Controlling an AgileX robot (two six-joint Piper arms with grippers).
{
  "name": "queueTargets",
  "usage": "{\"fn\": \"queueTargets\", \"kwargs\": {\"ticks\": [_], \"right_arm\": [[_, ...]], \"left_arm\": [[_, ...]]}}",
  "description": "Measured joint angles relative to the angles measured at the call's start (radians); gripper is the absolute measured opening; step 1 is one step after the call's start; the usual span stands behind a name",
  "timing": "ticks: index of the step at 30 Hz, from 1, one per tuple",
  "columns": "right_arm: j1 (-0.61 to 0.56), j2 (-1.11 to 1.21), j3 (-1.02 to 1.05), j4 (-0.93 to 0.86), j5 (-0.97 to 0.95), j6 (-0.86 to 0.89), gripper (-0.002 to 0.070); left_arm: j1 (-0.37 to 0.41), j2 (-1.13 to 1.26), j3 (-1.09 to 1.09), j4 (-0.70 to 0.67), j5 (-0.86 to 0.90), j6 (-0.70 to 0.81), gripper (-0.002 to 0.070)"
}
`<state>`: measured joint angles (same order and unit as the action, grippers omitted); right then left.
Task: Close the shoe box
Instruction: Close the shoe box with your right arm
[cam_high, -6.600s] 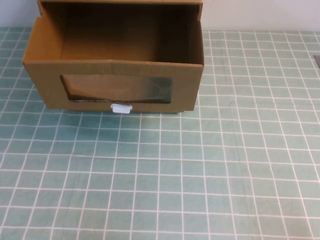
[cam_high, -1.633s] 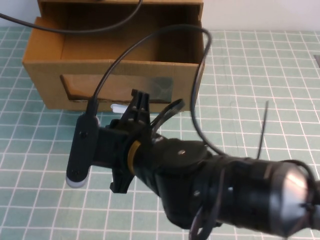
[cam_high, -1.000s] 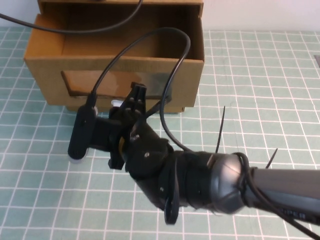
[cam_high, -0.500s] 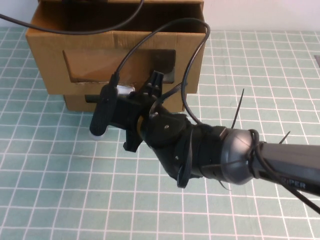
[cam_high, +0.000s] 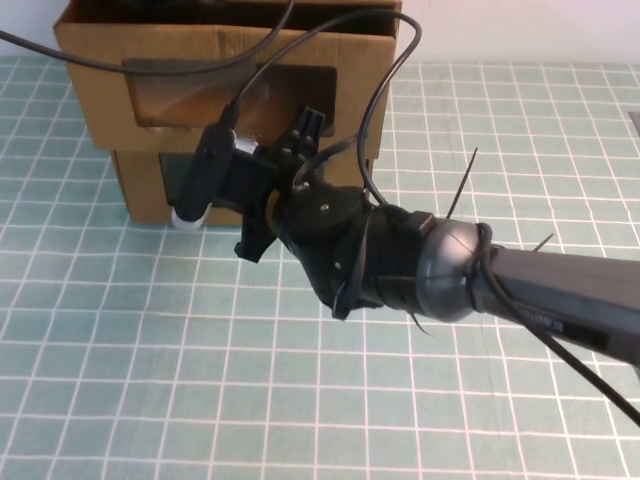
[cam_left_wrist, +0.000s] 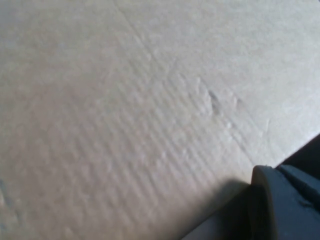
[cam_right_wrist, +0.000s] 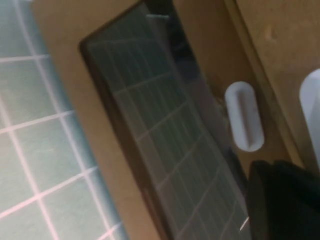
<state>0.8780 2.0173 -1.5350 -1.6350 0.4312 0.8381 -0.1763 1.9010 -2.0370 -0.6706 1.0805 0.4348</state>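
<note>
The shoe box (cam_high: 100, 60) is a brown cardboard drawer with a clear window (cam_high: 180, 90) in its front. It sits pushed far back at the far left of the table. Its white pull tab is partly hidden behind my arm in the high view and shows at the edge of the right wrist view (cam_right_wrist: 312, 107). My right gripper (cam_high: 312, 122) is shut, its tip against the drawer's front just below the window. My left gripper (cam_left_wrist: 285, 200) shows only as a grey part close against plain cardboard (cam_left_wrist: 125, 110).
A like cardboard box (cam_high: 140, 190) lies under the shoe box, its front sticking out a little. In the right wrist view its window (cam_right_wrist: 165, 130) shows beside its white tab (cam_right_wrist: 244, 116). Black cables (cam_high: 390, 80) loop over the box. A green grid mat (cam_high: 150, 380) covers the table.
The drawer has slid away toward the far edge, with my right gripper following against its front. Its open top no longer shows, and the lower box's front has come into sight.
</note>
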Motion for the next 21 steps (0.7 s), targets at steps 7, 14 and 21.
{"fn": "queueTargets", "kwargs": {"ticks": [7,14,21], "right_arm": [[-0.031,0.045,-0.065,-0.002,-0.027,0.03,-0.0015],[-0.044,0.083,-0.112,-0.006,-0.043,0.05,-0.0015],[-0.067,0.095,-0.124,-0.014,-0.059,0.053,-0.0015]], "left_arm": [[0.0,0.007,0.0,-0.071,-0.019,0.02,-0.0005],[0.0,0.009,0.0,-0.088,-0.047,0.035,-0.0005],[0.0,0.009,0.0,-0.092,-0.052,0.039,-0.0005]]}}
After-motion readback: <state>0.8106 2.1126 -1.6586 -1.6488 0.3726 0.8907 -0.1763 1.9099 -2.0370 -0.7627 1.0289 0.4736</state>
